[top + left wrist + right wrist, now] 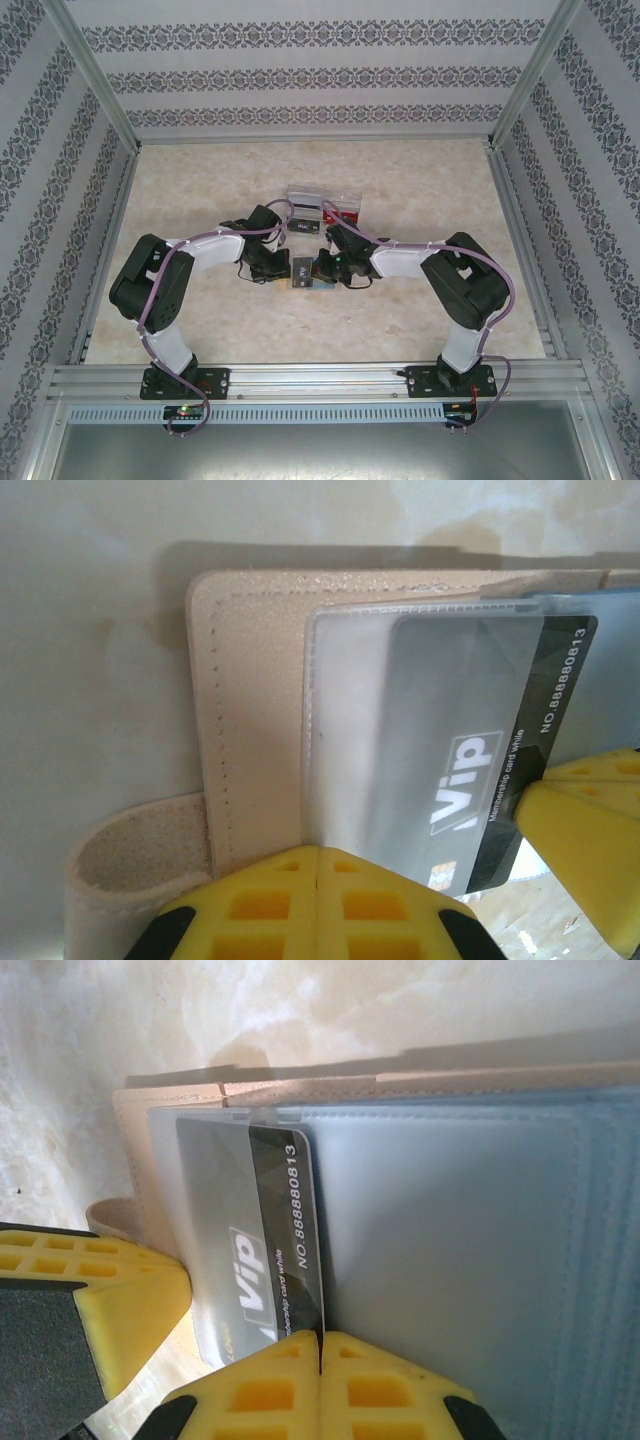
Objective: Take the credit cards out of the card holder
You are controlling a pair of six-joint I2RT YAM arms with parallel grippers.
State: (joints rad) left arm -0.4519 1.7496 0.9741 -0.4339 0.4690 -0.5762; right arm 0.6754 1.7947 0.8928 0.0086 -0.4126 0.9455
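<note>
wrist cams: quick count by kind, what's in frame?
Card holder: 1
Black VIP card: 1
Grippers: 2 (left gripper, right gripper)
Total: 4

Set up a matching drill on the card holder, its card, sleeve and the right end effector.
Things: 1 beige stitched leather card holder; 2 dark rectangular plastic Vip card; 3 frosted clear plastic sleeve; 4 yellow-fingered right end effector.
States: a shut, tips at the card's edge; b sticking partly out; c outermost, with strap loop; d overlapping the card.
Pairs: 1c, 2b, 3d, 4a.
</note>
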